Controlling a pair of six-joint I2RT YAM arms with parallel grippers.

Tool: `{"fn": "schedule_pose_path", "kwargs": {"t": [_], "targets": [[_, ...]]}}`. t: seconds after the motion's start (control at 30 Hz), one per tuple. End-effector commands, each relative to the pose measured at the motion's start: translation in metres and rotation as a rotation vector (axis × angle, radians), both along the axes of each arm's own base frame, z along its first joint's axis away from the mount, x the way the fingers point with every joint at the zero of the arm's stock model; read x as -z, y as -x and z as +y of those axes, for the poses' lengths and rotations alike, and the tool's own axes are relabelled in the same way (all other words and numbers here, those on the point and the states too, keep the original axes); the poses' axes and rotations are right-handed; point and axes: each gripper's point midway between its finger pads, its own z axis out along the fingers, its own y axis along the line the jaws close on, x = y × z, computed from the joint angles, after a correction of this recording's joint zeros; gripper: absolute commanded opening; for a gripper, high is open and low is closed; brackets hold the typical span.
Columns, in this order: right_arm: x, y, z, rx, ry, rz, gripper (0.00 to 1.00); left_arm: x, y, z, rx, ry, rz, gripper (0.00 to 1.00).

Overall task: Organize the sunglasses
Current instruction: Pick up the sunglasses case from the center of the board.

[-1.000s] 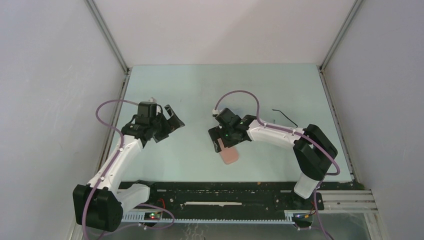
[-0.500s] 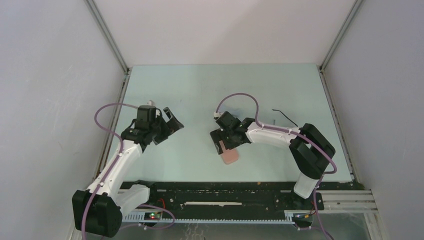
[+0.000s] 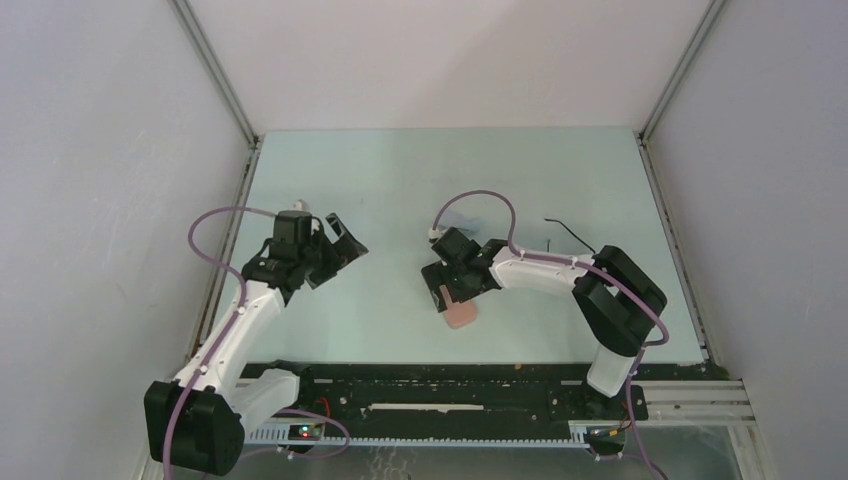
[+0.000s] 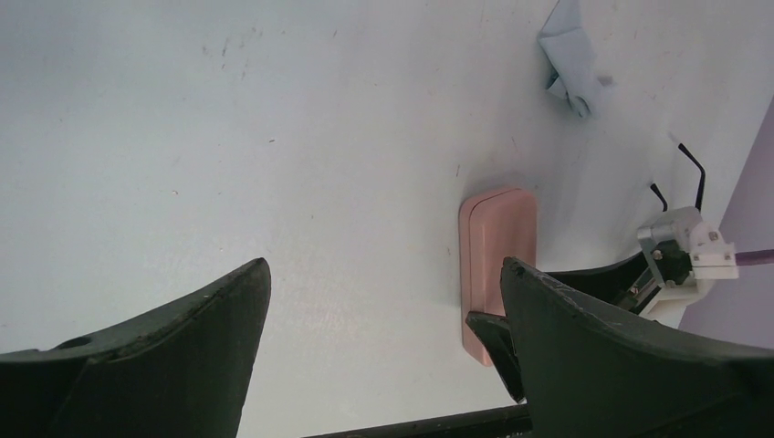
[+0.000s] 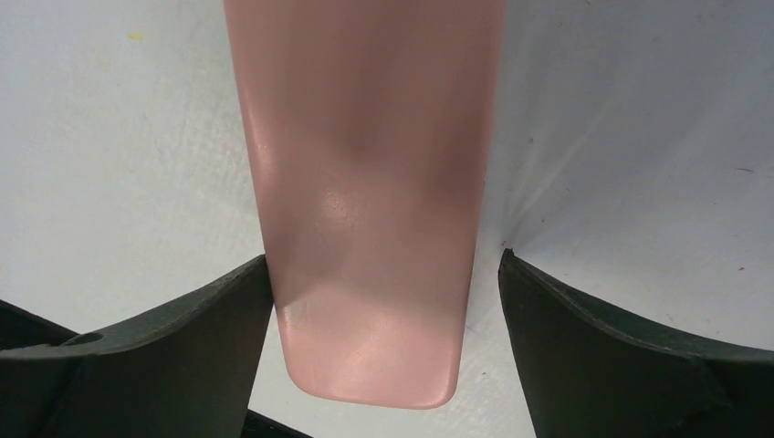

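Note:
The sunglasses (image 3: 570, 232) are a thin black pair lying on the table at the right, behind my right arm; part of their frame (image 4: 695, 173) shows in the left wrist view. A salmon-pink case (image 3: 462, 315) lies near the table's front centre. My right gripper (image 3: 453, 293) is open and straddles the case's near end. Its left finger sits right against the case's edge, while the right finger stands apart from it. My left gripper (image 3: 345, 252) hangs open to the left of the case (image 4: 497, 246) with nothing between its fingers (image 4: 228, 301).
A small grey-blue cloth (image 4: 568, 55) lies crumpled behind the case, faintly seen as cloth (image 3: 465, 215) from above. A black rail (image 3: 440, 385) runs along the near table edge. Grey walls close in the left, right and back sides.
The right gripper has slid a little toward the near edge, further over the case. The left arm drew back slightly a second ago and has stayed still since.

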Motion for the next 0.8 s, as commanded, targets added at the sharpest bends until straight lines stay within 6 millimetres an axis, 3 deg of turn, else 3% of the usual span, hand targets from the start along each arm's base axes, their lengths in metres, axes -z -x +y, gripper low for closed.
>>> {"fn": "schedule_pose_path", "kwargs": {"t": [0.0, 0.17, 0.33, 0.43, 0.53, 0.63, 0.77], "targets": [[0.003, -0.004, 0.005, 0.010, -0.011, -0.018, 0.99, -0.005, -0.004, 0.004, -0.031, 0.009, -0.044, 1.00], [0.002, -0.004, 0.007, 0.010, -0.015, -0.025, 0.89, -0.005, -0.003, 0.005, -0.033, 0.005, -0.048, 0.99], [-0.001, -0.006, 0.006, 0.025, -0.021, -0.028, 0.68, -0.004, -0.003, 0.004, -0.034, 0.006, -0.045, 0.99], [-0.012, -0.005, 0.010, 0.023, -0.073, -0.014, 0.56, -0.004, -0.003, 0.005, -0.035, 0.007, -0.049, 0.99], [-0.036, -0.004, 0.018, 0.008, -0.201, 0.029, 0.47, -0.008, -0.005, 0.004, -0.038, 0.016, -0.083, 0.99], [-0.073, -0.007, 0.028, 0.003, -0.428, 0.084, 0.41, -0.016, -0.005, -0.002, 0.019, 0.025, -0.111, 1.00], [-0.119, -0.014, 0.023, 0.022, -0.718, 0.166, 0.37, -0.027, -0.001, -0.037, 0.200, 0.153, -0.114, 1.00]]}}
